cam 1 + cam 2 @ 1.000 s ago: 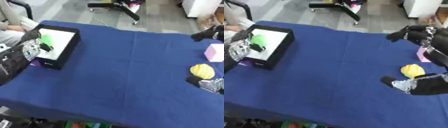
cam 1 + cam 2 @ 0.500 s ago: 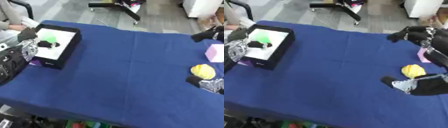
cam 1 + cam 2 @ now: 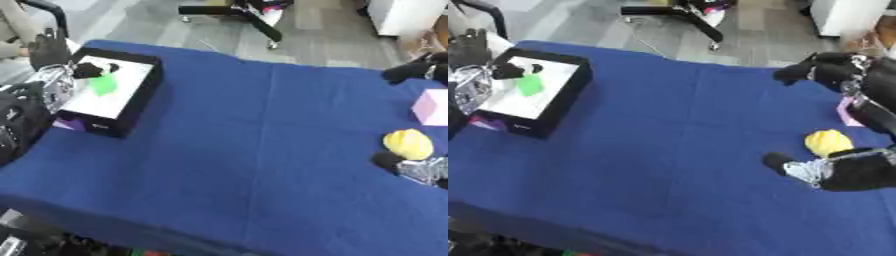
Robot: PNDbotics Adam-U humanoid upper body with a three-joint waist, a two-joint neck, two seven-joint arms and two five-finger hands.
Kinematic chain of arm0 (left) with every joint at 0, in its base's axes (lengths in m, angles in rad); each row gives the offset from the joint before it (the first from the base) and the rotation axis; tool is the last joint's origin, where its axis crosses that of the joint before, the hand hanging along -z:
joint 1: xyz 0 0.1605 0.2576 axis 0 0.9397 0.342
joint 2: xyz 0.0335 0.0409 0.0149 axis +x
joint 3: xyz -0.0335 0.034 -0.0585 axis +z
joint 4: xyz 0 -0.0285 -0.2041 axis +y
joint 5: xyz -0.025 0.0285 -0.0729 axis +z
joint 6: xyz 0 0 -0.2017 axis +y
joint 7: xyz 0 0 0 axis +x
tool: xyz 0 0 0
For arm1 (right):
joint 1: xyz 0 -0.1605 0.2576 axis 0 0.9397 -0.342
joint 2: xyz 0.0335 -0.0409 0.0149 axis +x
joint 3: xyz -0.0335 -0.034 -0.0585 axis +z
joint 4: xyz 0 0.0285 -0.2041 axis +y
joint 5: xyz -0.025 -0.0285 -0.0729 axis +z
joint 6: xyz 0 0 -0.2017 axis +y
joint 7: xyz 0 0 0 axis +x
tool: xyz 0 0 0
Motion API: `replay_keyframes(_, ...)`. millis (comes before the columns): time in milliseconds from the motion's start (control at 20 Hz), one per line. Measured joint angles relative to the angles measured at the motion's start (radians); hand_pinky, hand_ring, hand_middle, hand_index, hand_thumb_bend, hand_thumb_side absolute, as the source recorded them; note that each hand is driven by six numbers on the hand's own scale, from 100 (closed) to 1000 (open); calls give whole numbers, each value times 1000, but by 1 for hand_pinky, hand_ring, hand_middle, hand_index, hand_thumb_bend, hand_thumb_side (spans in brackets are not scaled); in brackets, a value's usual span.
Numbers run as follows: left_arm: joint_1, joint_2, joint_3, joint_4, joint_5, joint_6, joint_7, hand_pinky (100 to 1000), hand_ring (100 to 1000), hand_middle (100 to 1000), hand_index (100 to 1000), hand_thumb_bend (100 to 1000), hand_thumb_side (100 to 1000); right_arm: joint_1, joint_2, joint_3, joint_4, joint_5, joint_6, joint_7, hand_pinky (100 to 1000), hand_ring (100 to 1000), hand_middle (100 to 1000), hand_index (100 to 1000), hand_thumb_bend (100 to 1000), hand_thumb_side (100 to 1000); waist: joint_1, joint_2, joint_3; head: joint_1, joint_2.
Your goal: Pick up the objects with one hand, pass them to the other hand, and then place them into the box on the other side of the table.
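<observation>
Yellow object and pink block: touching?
Apart. The left eye view shows the yellow object lying nearer than the pink block, with a strip of blue tablecloth plainly visible between them.

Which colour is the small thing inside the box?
Green, on the box's white floor; left eye view shows it best.

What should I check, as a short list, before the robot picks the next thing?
1. Green piece inside box: ok.
2. Left robot hand holds nothing: ok, fingers straight, beside the box.
3. Yellow thing free on the cloth: ok.
4. Pink block free: ok.
5. Right robot hand ready to grasp: ok, open and empty.
6. Middle of cloth free for the pass: ok.
</observation>
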Motion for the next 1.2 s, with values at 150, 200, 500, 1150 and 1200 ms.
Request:
replay_keyframes(150,-3,14,55,-69,-47,-17,17,882,893,893,965,1000,695,4,0,0,0,1,0,0,778,787,697,850,536,462,-3,0,4,-10,0)
replay_keyframes(200,-10,16,75,-94,-63,-26,26,882,893,893,965,1000,695,6,0,-1,0,1,0,-1,778,787,697,850,536,462,-3,-1,5,-15,0)
replay_keyframes(500,-67,-15,210,-241,-126,-103,104,919,775,767,885,794,726,14,0,-14,0,17,8,-13,778,789,702,857,542,466,-14,-5,10,-68,0)
replay_keyframes(1150,-80,-293,96,-548,26,-290,145,944,715,710,872,576,713,26,-22,-96,2,29,98,-143,773,810,734,866,595,454,-42,18,-4,-322,0)
replay_keyframes(1200,-78,-316,81,-572,40,-304,132,945,714,709,872,557,713,26,-30,-102,6,22,111,-157,773,814,743,865,600,446,-44,20,-2,-347,0)
